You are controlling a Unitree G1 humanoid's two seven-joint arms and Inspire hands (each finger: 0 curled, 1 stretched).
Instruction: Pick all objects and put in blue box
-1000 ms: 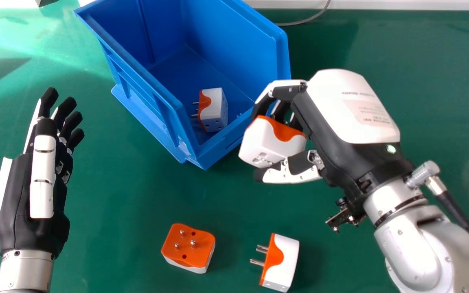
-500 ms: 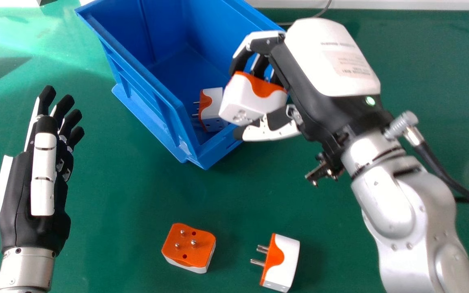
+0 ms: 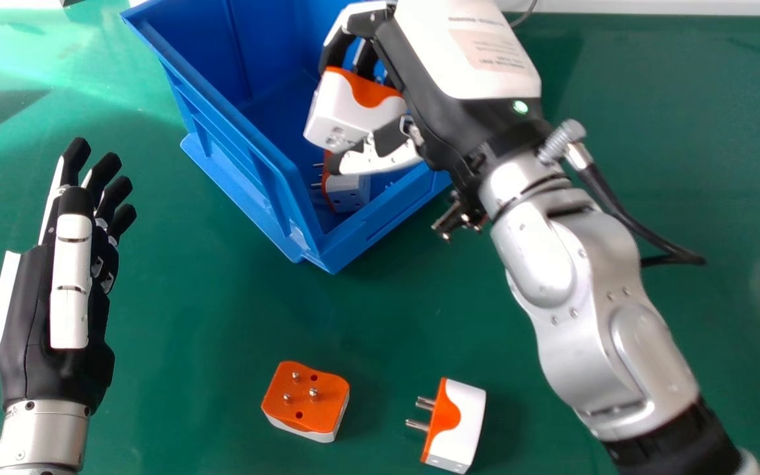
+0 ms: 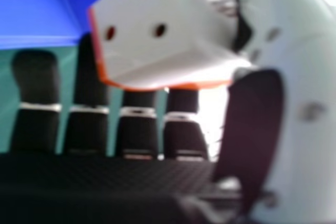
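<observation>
In the head view my right hand (image 3: 413,72) is over the blue box (image 3: 235,132), its fingers and thumb shut on a white and orange plug adapter (image 3: 347,112). The right hand view shows that adapter (image 4: 173,30) between the thumb and fingers of my right hand (image 4: 139,124). Inside the box, partly hidden behind the thumb, lies another adapter (image 3: 348,192). Two more rest on the table: one with its orange pin side up (image 3: 307,399), the other on its side with pins pointing left (image 3: 457,425). My left hand (image 3: 57,277) is open at the left.
The green table (image 3: 189,369) runs around the box. A white edge (image 3: 650,8) borders it at the back, with a grey cable (image 3: 524,16) beside it. My right forearm crosses the right half of the head view.
My right hand has carried its adapter left and away from me, from beside the box's near right corner to over its inside. The left hand and the table adapters have stayed practically still.
</observation>
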